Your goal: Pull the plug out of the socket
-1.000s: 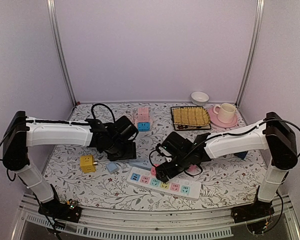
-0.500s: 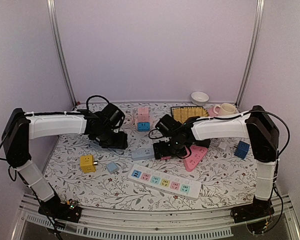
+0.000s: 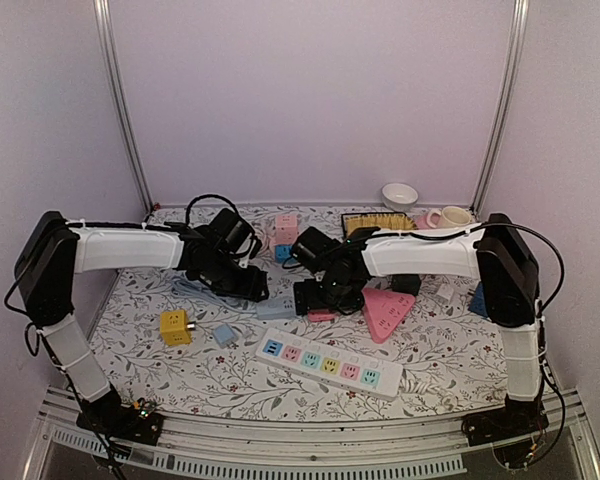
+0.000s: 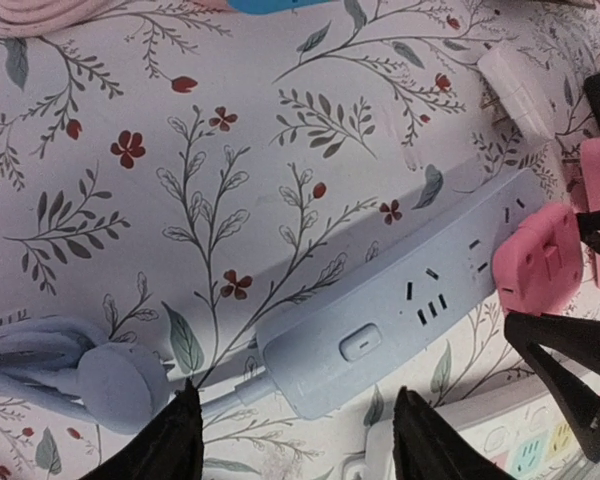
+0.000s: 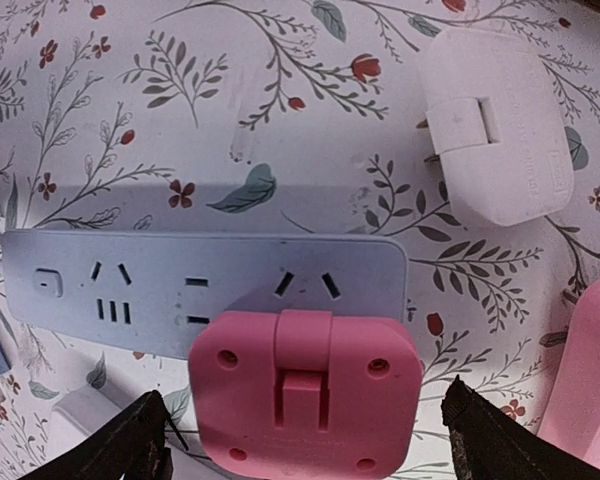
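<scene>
- The right tool (image 5: 310, 440) has its jaws spread wide. Its two dark fingertips (image 5: 130, 445) stand on either side of the pink plug (image 5: 305, 395), with a sliver of gap at each side, so it pinches nothing.
- The pink plug sits right between those fingertips. It is seated in the pale blue power strip (image 5: 120, 290), near the end away from the switch.
- Ahead of the right tool, beyond the strip, a white adapter (image 5: 495, 140) lies on the flowered surface (image 5: 230, 80), apart from the strip.
- Outside the right tool's right-hand finger, a pink slab (image 5: 592, 380) shows at the edge of view.
- The left tool (image 4: 298, 435) has its jaws partly spread and straddles the switch end of the same strip. Whether its fingers (image 4: 180, 440) press on the strip cannot be told.
- Just outside the left tool's left-hand finger lies the cord coil (image 4: 90, 375), in the same pale blue.
- Farther along the strip from the left tool stands the plug.
- From overhead, the two tools face each other over the strip. Nearer the arm bases lies a white strip (image 3: 330, 365) with coloured sockets. A yellow cube (image 3: 174, 327) sits on the left tool's outer side.
</scene>
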### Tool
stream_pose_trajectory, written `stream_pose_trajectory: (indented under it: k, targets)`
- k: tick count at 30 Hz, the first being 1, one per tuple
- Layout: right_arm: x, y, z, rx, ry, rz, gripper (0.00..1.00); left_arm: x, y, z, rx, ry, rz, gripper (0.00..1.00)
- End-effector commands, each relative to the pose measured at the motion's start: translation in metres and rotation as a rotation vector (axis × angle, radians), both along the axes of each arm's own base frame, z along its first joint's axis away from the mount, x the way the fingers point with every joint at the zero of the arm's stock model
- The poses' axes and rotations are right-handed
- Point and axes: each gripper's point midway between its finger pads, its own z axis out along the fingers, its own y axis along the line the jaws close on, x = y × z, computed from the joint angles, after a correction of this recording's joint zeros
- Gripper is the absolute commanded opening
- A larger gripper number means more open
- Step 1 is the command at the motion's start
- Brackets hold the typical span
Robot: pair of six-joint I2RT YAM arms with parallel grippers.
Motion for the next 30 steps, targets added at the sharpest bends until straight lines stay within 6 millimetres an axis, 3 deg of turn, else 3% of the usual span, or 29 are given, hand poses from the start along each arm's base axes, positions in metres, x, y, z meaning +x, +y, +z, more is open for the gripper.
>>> stream_pose_trajectory:
  k: [1, 8, 14, 23, 27, 30]
  targets:
    - [0.007, -0.013, -0.014, -0.052, 0.019, -0.043, 0.96, 0.013, -0.011, 0.001, -0.038, -0.022, -0.035, 0.65]
    - [0.015, 0.002, -0.016, -0.044, 0.014, -0.018, 0.94, 0.013, -0.008, -0.014, -0.011, 0.001, -0.035, 0.66]
    - [0.018, 0.001, -0.021, -0.066, 0.015, -0.01, 0.92, 0.011, -0.008, -0.021, -0.014, 0.017, -0.04, 0.68]
    - [0.016, 0.001, -0.017, -0.081, 0.008, -0.008, 0.72, 0.011, -0.016, -0.032, -0.027, 0.048, -0.057, 0.73]
    - [0.012, 0.004, -0.018, -0.098, 0.011, 0.006, 0.7, 0.01, -0.017, -0.035, -0.022, 0.05, -0.061, 0.74]
    - [0.009, 0.006, -0.02, -0.102, 0.018, 0.013, 0.62, 0.007, -0.018, -0.037, -0.015, 0.053, -0.069, 0.77]
